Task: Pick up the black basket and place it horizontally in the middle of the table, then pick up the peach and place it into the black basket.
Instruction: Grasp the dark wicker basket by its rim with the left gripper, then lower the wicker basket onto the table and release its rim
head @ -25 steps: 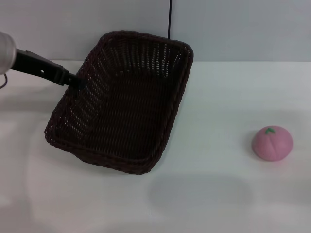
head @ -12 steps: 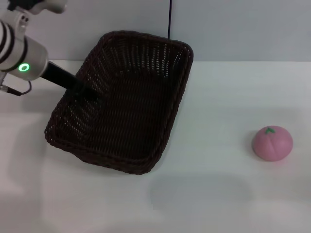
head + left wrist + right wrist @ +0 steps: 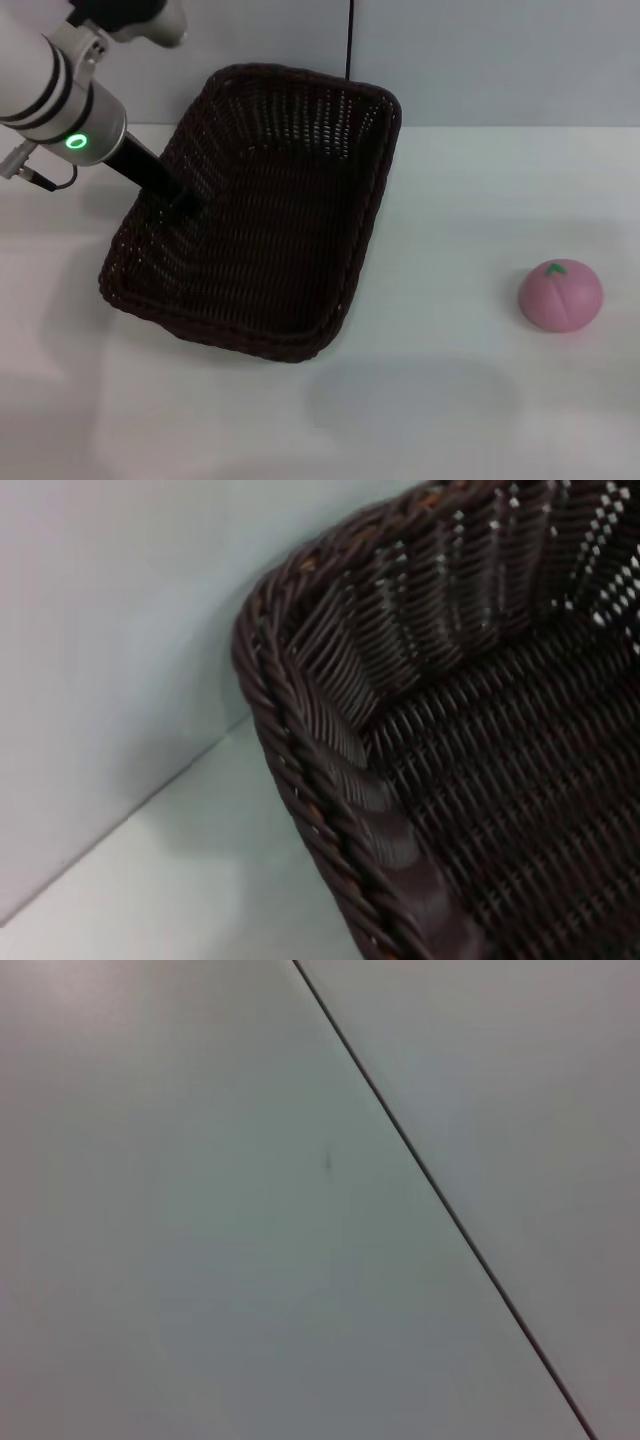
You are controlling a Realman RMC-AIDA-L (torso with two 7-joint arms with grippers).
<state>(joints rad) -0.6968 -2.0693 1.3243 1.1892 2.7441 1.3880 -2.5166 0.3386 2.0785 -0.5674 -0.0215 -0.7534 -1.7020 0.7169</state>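
The large rectangular dark woven wicker basket (image 3: 255,215) sits skewed on the plain white smooth tabletop (image 3: 440,400), its long axis running from about one o'clock to seven o'clock, left of centre. The left gripper (image 3: 180,203) reaches in from ten o'clock and meets the basket's left long rim; whether its claw is spread or pinching cannot be told. The left wrist view shows a braided corner of the rim (image 3: 330,780) close up. The small round pink toy peach (image 3: 560,294) rests at three o'clock, well apart from the basket.
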